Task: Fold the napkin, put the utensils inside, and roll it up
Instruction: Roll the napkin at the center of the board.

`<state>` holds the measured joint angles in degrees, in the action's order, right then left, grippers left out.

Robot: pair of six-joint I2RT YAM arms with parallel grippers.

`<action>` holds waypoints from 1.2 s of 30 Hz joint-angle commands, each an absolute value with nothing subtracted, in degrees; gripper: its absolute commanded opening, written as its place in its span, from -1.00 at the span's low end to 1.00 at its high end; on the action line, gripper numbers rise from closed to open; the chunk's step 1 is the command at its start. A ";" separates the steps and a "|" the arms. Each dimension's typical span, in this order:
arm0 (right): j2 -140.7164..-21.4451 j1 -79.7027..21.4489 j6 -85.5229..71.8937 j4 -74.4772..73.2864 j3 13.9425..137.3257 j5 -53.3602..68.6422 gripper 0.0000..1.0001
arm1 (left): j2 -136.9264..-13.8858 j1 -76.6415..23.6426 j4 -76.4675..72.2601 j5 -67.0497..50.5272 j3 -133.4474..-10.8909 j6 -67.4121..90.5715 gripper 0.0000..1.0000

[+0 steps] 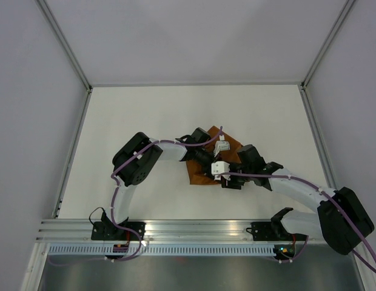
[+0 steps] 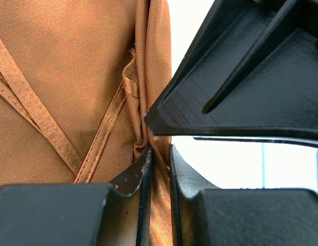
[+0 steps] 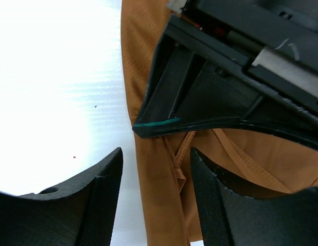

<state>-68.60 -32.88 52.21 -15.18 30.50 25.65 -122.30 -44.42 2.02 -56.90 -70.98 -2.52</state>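
Note:
The rust-orange napkin (image 1: 199,171) lies folded small at mid-table, hemmed edges crossing on top (image 2: 72,66). My left gripper (image 1: 210,159) is over it, its jaws (image 2: 159,154) pinched shut on a raised fold along the cloth's edge. My right gripper (image 1: 228,179) sits just beside it, open (image 3: 156,154), its fingers straddling the same folded edge (image 3: 159,205) without touching. The left gripper's body (image 3: 225,77) fills the upper right wrist view. A thin teal-green strip (image 3: 156,123) shows along its lower edge; I cannot tell whether it is the utensil. No utensil shows otherwise.
The white table (image 1: 145,121) is enclosed by grey walls with metal frame posts (image 1: 73,60). An aluminium rail (image 1: 194,229) carries both arm bases at the near edge. The two grippers are very close together over the napkin.

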 commanded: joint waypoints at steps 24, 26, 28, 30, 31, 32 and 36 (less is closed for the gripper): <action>-76.29 -33.75 54.93 -13.27 27.95 23.73 -0.59 | -120.68 -44.47 4.84 -52.04 -71.38 -1.59 -0.52; -76.46 -33.75 55.11 -14.93 28.39 24.17 -0.63 | -119.01 -44.21 1.78 -51.94 -70.49 -0.62 -0.35; -77.25 -33.66 55.11 -16.25 29.35 25.40 -0.69 | -116.64 -44.03 0.36 -50.55 -69.17 1.39 -0.21; -78.65 -33.49 55.46 -18.98 30.40 27.15 -0.73 | -114.10 -43.68 -2.54 -47.84 -67.77 2.02 -0.14; -79.18 -33.14 55.55 -19.85 31.72 28.03 -0.75 | -113.21 -43.59 -3.33 -46.59 -67.24 2.80 -0.10; -79.80 -32.79 55.72 -21.86 32.34 28.91 -0.76 | -112.42 -43.25 -5.08 -45.80 -66.02 3.16 -0.09; -84.79 -29.54 58.00 -27.41 37.33 34.26 -0.78 | -105.93 -42.45 -10.08 -35.72 -61.45 5.88 -0.08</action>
<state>-80.31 -31.42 55.57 -17.56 34.87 29.39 -112.62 -43.42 -2.42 -45.25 -64.31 1.67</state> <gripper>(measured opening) 0.241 0.453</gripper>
